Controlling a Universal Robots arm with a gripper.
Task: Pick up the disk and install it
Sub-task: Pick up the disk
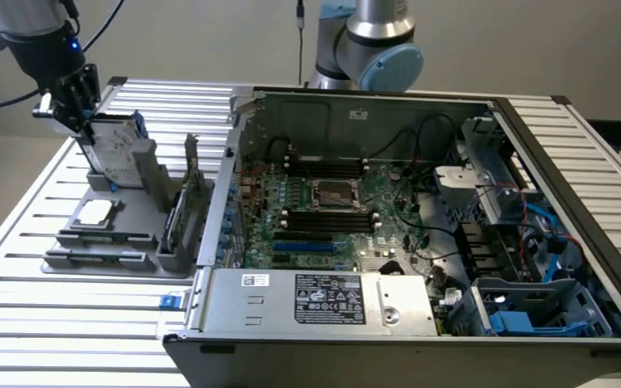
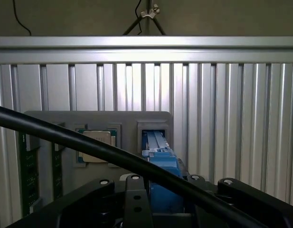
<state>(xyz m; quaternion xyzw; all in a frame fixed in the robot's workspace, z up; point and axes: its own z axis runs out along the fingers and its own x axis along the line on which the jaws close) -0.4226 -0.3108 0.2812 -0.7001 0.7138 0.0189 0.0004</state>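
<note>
gripper [image 1: 80, 120]: jaws gripping the disk's top end | disk [image 1: 120, 147]: standing near-upright in the grey holder [image 1: 116, 257] on the table [image 1: 30, 323], sitting at 10 o'clock in the exterior view | case [image 1: 526, 137]: lying open at the holder's 3 o'clock

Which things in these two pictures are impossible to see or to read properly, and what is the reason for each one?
1. Disk: in the exterior view any print on it is too small to read; in the wrist view the black cable crosses it.
2. Square chip: in the wrist view it is partly hidden behind the same cable.
3. Power-supply label: in the exterior view the print is too small to read.
</note>
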